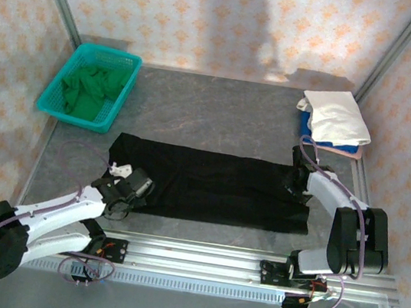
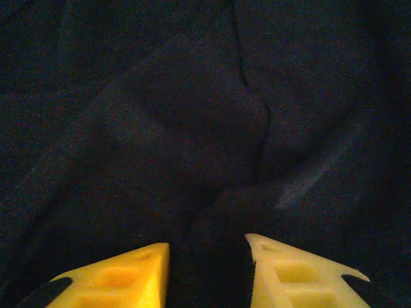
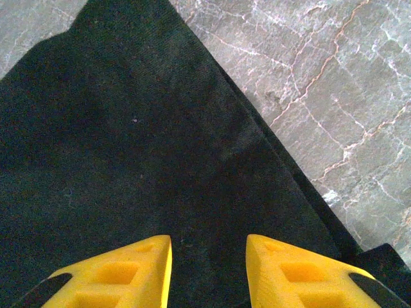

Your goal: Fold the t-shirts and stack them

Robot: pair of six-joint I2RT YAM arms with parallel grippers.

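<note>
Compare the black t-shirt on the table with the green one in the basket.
The black t-shirt lies spread flat in a long band on the table; the green t-shirt is crumpled in a heap. The black one sits toward the near edge, the green one inside the teal basket at far left. Both are plain cloth.

The left arm [image 1: 49,216] lies low and reaches forward and to the right. The left gripper [image 1: 130,183] points down. Its yellow fingers [image 2: 122,279] sit a little apart, and it is hard to tell if they pinch. The right arm [image 1: 349,230] bends up and over. The right gripper [image 1: 296,185] points down too, with a gap between its fingers [image 3: 295,276].
</note>
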